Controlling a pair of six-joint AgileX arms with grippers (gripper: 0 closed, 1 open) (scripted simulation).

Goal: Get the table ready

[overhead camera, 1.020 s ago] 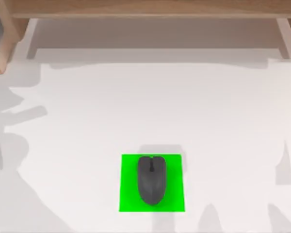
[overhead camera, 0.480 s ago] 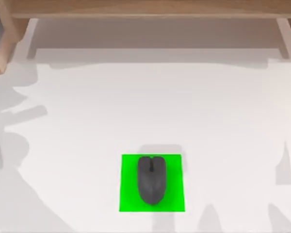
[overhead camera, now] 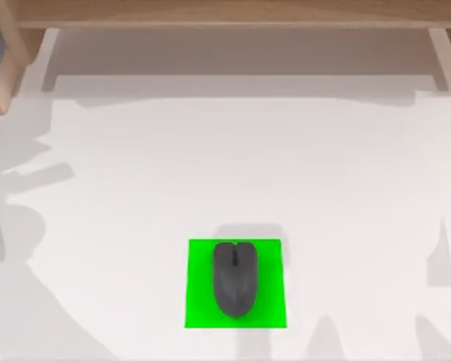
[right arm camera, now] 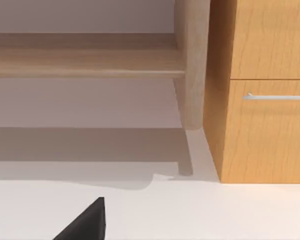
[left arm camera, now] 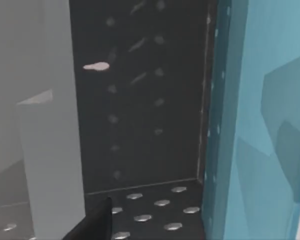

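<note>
One dark mouse (overhead camera: 234, 278) is lying on the one green square (overhead camera: 199, 301), near the front middle of the white surface (overhead camera: 210, 173). One wooden shelf (overhead camera: 225, 13) is running along the back.

A wooden shelf (overhead camera: 233, 13) runs along the far side, its pale posts (overhead camera: 49, 60) standing left and right with shade beneath. In the right wrist view a cabinet (right arm camera: 262, 90) (with a metal drawer handle (right arm camera: 277, 96)) stands beside one post. Soft grey shadows lie at left and right.
</note>
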